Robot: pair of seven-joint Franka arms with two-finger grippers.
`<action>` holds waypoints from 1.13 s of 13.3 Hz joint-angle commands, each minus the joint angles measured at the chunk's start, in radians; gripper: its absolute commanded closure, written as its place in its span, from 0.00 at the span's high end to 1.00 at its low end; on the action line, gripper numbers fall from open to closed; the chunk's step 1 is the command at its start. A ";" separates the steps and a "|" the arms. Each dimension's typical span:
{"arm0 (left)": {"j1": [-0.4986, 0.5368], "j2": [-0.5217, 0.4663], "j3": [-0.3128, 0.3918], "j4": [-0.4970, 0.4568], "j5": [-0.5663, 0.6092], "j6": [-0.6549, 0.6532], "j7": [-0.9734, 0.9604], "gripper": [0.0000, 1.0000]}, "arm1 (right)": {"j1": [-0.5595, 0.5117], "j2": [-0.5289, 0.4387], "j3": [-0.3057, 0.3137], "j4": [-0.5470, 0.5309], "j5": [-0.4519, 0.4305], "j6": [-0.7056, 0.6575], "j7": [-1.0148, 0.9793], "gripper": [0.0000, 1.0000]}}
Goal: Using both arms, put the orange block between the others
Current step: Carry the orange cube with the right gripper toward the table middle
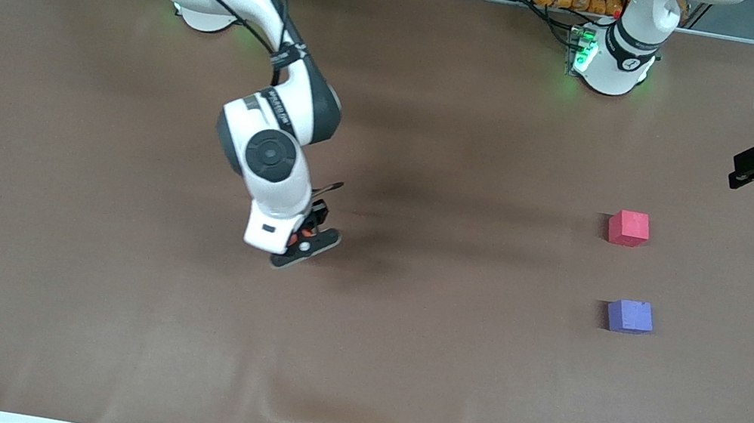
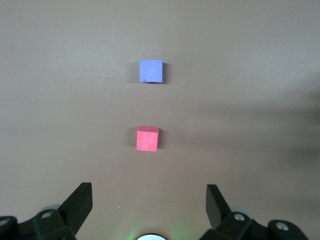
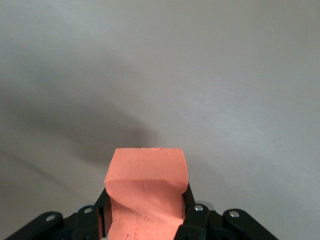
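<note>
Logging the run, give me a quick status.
Right gripper shut on orange block, above mid-table. Left gripper open, waiting above pinkish-red cube and purple-blue cube. Gap between them unobstructed.

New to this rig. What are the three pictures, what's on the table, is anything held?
Two white jointed robot arms stand at a table covered in brown cloth. The front view looks down from a high camera facing them; the other two come from cameras on each arm's wrist.

The right gripper, over the middle of the table, is shut on a small bright orange foam-like cube; the right wrist view shows it squeezed between the fingers.

The left gripper hangs open and waits over the left arm's end of the table, holding nothing. Below it sit a pinkish-red matte cube and a purple-blue matte cube, apart, the purple-blue one nearer the front camera.
</note>
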 commanded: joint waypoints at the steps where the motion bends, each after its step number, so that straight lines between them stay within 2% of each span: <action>1: -0.002 0.001 -0.004 0.016 0.009 -0.004 -0.004 1.00 | 0.072 0.026 -0.010 0.039 0.000 0.000 0.011 0.00; 4: -0.007 0.002 -0.004 0.014 0.008 0.001 -0.005 1.00 | 0.101 0.031 -0.010 0.039 0.086 0.000 0.204 0.00; 11: -0.007 0.008 -0.004 0.016 0.008 0.002 -0.004 1.00 | 0.153 0.089 -0.010 0.049 0.086 0.027 0.617 0.00; 15: -0.019 0.008 -0.021 0.008 0.008 -0.004 -0.007 1.00 | 0.219 0.158 -0.011 0.127 0.084 0.046 0.805 0.00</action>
